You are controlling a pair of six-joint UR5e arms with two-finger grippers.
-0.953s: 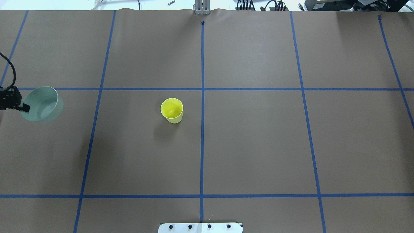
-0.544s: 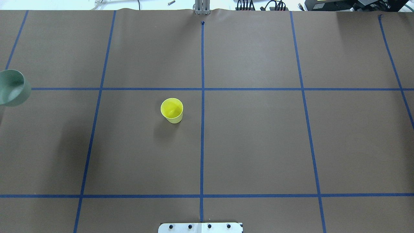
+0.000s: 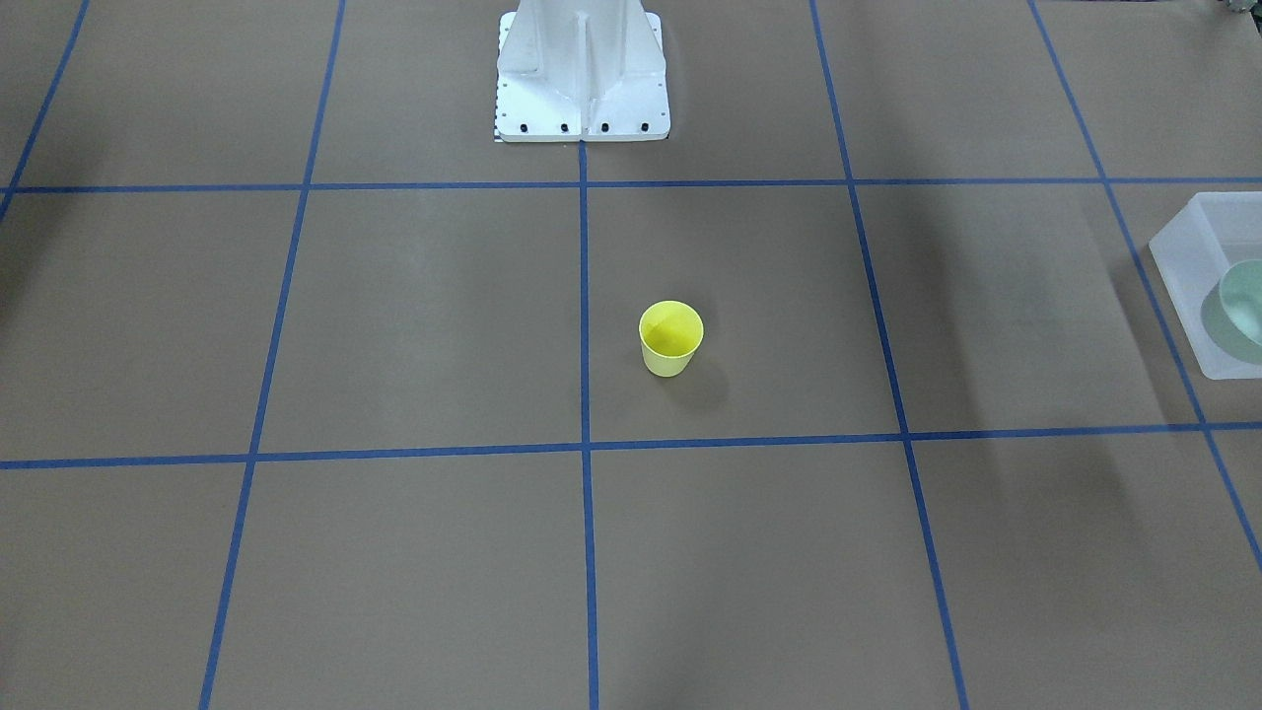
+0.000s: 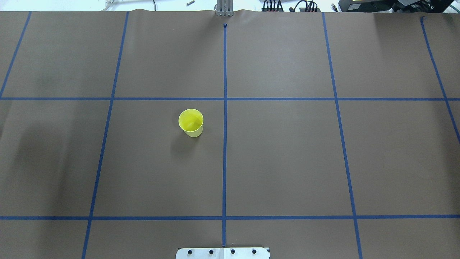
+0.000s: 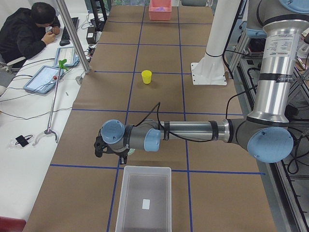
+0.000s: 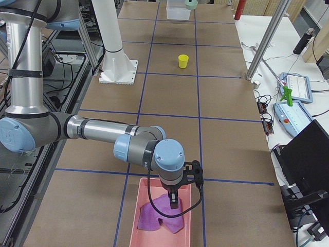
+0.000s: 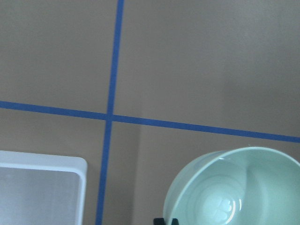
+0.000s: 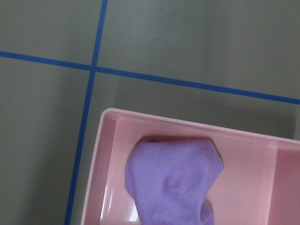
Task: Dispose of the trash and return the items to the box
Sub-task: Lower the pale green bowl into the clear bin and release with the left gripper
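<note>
The yellow cup (image 4: 191,122) stands upright near the table's middle; it also shows in the front view (image 3: 671,338). My left gripper (image 7: 165,221) is shut on the rim of the pale green bowl (image 7: 236,187) and holds it off the table, next to a corner of the translucent box (image 7: 42,161). In the front view the bowl (image 3: 1244,304) overlaps the box (image 3: 1188,256) at the right edge. My right gripper (image 6: 175,199) hangs over a pink bin (image 6: 146,195); I cannot tell whether it is open or shut.
A purple cloth (image 8: 171,185) lies in the pink bin (image 8: 105,154). The white robot base (image 3: 582,69) stands at the table's robot side. An operator (image 5: 26,29) sits beyond the table's far side. Blue tape lines cross the brown table cover.
The bowl and my left gripper have moved left and out of the overhead view. The yellow cup has not moved.
</note>
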